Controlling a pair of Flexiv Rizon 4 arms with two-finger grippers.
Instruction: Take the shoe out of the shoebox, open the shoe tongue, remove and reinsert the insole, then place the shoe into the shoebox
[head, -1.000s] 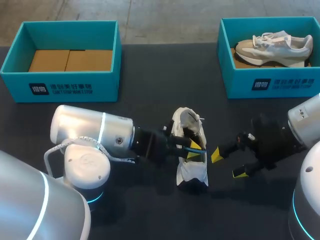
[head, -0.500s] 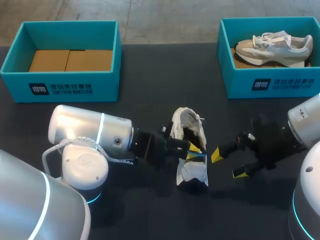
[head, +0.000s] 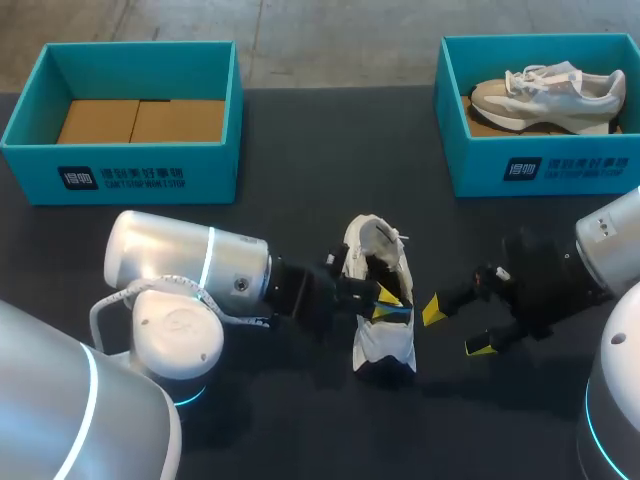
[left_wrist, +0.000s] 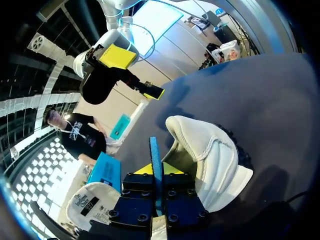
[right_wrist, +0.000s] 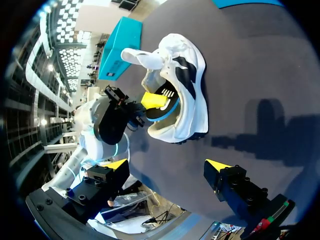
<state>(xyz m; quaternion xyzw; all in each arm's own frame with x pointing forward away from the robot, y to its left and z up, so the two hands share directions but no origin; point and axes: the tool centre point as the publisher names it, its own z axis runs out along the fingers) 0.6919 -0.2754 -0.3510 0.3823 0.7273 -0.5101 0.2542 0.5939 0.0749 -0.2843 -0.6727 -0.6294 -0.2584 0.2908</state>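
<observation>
A white shoe (head: 384, 345) lies in the middle of the dark table, heel towards me and opening upward. My left gripper (head: 388, 302) reaches into its opening from the left. In the left wrist view the thin blue insole (left_wrist: 155, 152) stands on edge between the yellow tips of my left gripper (left_wrist: 157, 170), which is shut on it beside the shoe's heel (left_wrist: 210, 150). My right gripper (head: 457, 328) stands open just right of the shoe, holding nothing. The right wrist view shows the shoe (right_wrist: 189, 90), the insole (right_wrist: 167, 111) and the open right gripper (right_wrist: 167, 165) short of them.
A teal shoebox (head: 140, 180) with a cardboard floor stands at the back left. A second teal shoebox (head: 540, 165) at the back right holds another pale shoe (head: 548, 90). Bare table lies between the boxes and in front of the shoe.
My left gripper's fingers have closed a little further on the insole's edge. The shoe and the right arm have kept their places.
</observation>
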